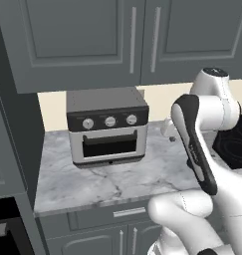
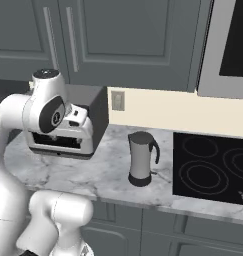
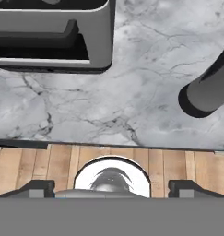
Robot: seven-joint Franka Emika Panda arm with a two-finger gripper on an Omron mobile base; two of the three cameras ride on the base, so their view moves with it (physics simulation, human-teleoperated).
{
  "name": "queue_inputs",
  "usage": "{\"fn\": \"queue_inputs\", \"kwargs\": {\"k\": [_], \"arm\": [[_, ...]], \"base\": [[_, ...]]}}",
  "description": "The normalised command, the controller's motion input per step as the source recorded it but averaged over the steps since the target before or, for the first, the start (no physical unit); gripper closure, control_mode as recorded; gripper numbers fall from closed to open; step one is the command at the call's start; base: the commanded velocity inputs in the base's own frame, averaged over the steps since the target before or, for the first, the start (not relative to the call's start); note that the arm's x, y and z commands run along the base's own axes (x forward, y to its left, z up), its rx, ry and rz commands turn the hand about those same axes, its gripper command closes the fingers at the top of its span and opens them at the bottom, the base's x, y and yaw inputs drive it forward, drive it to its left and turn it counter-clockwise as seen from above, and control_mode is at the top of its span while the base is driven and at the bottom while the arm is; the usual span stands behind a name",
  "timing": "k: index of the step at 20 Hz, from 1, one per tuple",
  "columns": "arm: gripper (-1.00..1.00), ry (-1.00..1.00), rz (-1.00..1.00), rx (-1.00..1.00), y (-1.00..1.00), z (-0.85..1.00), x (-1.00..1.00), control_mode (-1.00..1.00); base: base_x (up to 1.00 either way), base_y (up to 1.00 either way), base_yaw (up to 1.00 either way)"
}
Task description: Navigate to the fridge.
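The fridge is out of view. My gripper (image 3: 112,189) is open, its two dark fingertips (image 3: 37,188) set wide apart with nothing between them. It hangs above the front edge of the marble counter (image 3: 132,101) and looks down on the counter and the wooden floor (image 3: 39,166). My folded white arm (image 1: 202,129) rises in front of the counter.
A grey toaster oven (image 1: 107,127) stands on the counter (image 1: 117,179) under dark grey wall cabinets (image 1: 82,35). To its right are a grey kettle (image 2: 141,157) and a black cooktop (image 2: 213,167), with a microwave (image 2: 230,45) above. A tall dark cabinet (image 1: 13,124) closes the left side.
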Motion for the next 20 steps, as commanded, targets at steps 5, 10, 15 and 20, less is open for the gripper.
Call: {"fn": "queue_inputs", "kwargs": {"k": [5, 10, 15, 20], "arm": [[-1.0, -0.12, 0.0, 0.0, 0.0, 0.01, -0.75, -1.0], [-1.0, -0.13, 0.0, 0.0, 0.0, 0.15, -0.47, -1.0], [-1.0, 0.0, 0.0, 0.0, 0.0, 0.0, 0.0, 1.0], [-1.0, 0.0, 0.0, 0.0, 0.0, 0.0, 0.0, 1.0]], "base": [[0.0, 0.0, 0.0], [0.0, 0.0, 0.0], [-0.7, -0.03, 0.03], [-0.86, 0.04, 0.3]]}}
